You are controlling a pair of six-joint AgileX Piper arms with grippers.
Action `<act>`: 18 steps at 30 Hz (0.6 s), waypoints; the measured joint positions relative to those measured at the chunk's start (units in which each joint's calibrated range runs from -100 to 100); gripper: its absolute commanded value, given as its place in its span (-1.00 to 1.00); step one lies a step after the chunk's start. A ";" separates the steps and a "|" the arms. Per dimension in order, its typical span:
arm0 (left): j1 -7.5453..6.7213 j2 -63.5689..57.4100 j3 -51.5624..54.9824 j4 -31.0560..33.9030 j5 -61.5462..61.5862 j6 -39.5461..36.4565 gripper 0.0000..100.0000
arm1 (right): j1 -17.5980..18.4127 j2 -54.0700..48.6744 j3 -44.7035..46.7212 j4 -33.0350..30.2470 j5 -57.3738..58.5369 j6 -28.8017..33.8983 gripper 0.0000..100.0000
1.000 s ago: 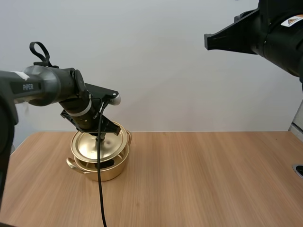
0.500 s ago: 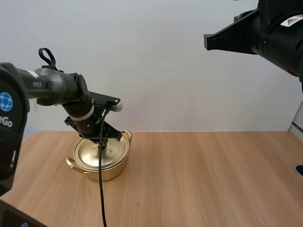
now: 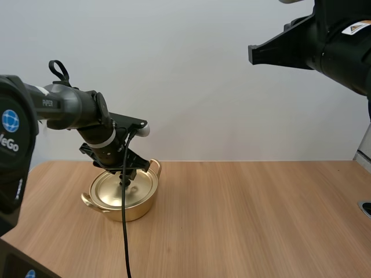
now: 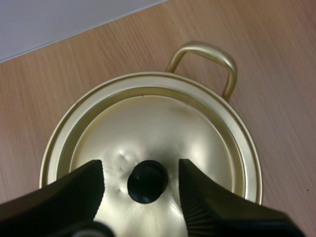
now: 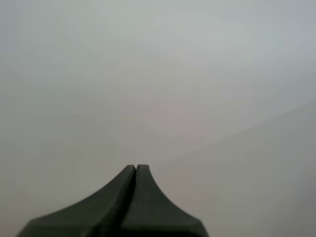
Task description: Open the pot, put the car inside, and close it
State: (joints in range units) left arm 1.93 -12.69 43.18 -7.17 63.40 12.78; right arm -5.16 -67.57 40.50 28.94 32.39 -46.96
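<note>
A golden pot (image 3: 138,209) stands on the table at the left, and its golden lid (image 3: 113,188) lies flat on the rim. My left gripper (image 3: 124,177) hangs just over the lid's centre. In the left wrist view the lid (image 4: 163,123) carries a black knob (image 4: 147,180), and my left gripper (image 4: 142,174) is open, one finger on each side of the knob with a small gap to it. One pot handle (image 4: 207,54) shows beyond the lid. My right gripper (image 5: 136,169) is shut on nothing, facing a blank wall.
My right arm (image 3: 313,40) is raised high at the upper right, well above the wooden table (image 3: 249,220). A second pot handle (image 3: 88,201) sticks out toward the table's left edge.
The lid was tilted and lifted over the pot a second ago. It has come down flat on the rim, and my left fingers have parted from the knob.
</note>
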 measured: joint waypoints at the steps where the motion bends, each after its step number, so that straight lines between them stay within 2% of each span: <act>1: 0.00 0.00 0.00 -0.32 -0.56 0.00 1.00 | 0.00 0.00 0.00 0.00 0.38 0.00 -1.00; 8: 0.00 -5.59 0.00 -5.02 -11.40 -4.84 1.00 | 0.00 0.00 0.00 -0.16 0.96 -0.31 -1.00; 13: 0.00 -15.25 0.65 -7.51 -23.46 -6.74 1.00 | 0.00 1.51 0.71 -3.77 5.30 -0.41 -1.00; 18: 0.00 -24.79 6.27 -6.51 -34.54 -6.02 1.00 | 0.00 2.40 6.02 -2.84 3.93 -3.49 -1.00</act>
State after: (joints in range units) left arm 1.93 -37.47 49.45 -13.68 28.86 6.75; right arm -5.16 -65.17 46.52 26.10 36.32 -50.44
